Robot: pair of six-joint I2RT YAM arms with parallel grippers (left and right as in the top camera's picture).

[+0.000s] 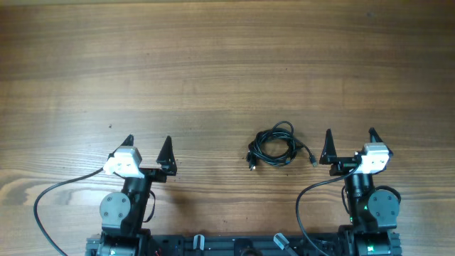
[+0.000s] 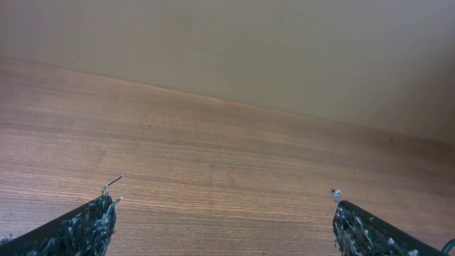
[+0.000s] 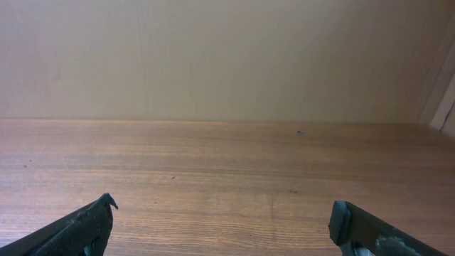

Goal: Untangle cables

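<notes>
Black fingers of the left gripper (image 2: 224,199) and the right gripper (image 3: 222,206) are framing the bottom of each wrist view. Both are standing wide apart, released and gripping nothing.

Beneath them the wooden worktop (image 1: 227,57) is spreading out and carrying the one task item, a black cable bundle (image 1: 272,146) that is lying flat in a loose coil. The right arm (image 1: 370,203) is sitting to the right of the bundle with its gripper near the coil. The left arm (image 1: 124,206) is sitting well apart from the bundle on its left. Neither wrist view is showing the bundle.

Judging by its look, the cable is thin, light and soft. It is probably going to slide across the worktop as one clump if only one end is pulled. One gripper pinning the coil while the other draws an end out seems wise.

The stiff ends are offering the surest hold. One plug (image 1: 252,165) is poking out at the bundle's lower left. A second plug (image 1: 311,158) is trailing off its lower right, toward the right gripper. Whether the coil is holding one cable or several, I cannot tell.

No box, tray or other container is showing.
</notes>
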